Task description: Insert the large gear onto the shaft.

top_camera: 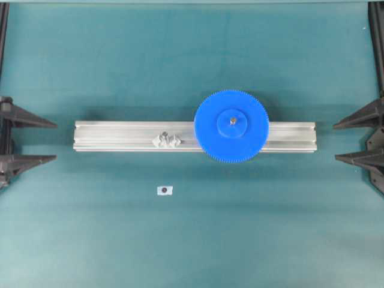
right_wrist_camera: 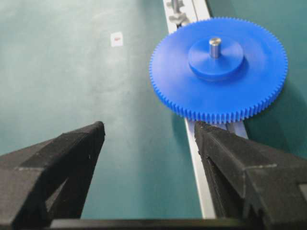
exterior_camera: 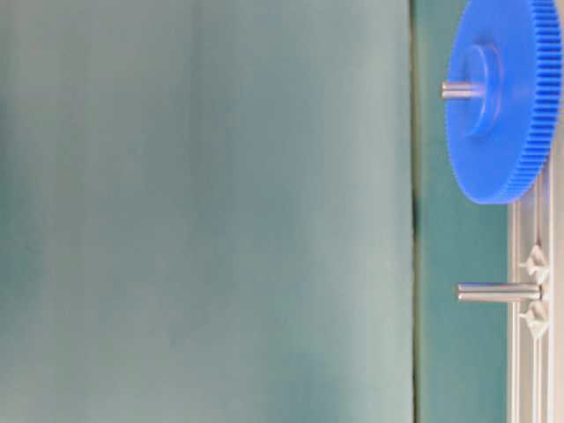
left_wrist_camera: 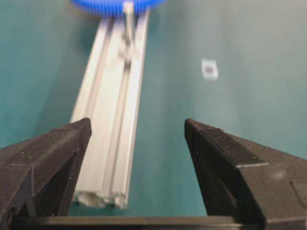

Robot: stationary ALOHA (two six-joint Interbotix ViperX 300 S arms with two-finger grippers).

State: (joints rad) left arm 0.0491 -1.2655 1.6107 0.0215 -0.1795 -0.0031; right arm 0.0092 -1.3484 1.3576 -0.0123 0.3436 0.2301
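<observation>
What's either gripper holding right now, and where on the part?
Nothing. The left gripper and right gripper are both open and empty. The large gear sits on the shaft, clear of both.

Silver aluminium rail (top_camera: 120, 135) lying on teal table (top_camera: 192, 240), small white sticker (top_camera: 164, 190) near

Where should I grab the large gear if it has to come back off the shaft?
Grip the large gear across its toothed rim, coming from above, jaws spread wide. It lies flat on the rail with the shaft poking through its hub, so the hub is probably too crowded. The right gripper is nearer.
</observation>
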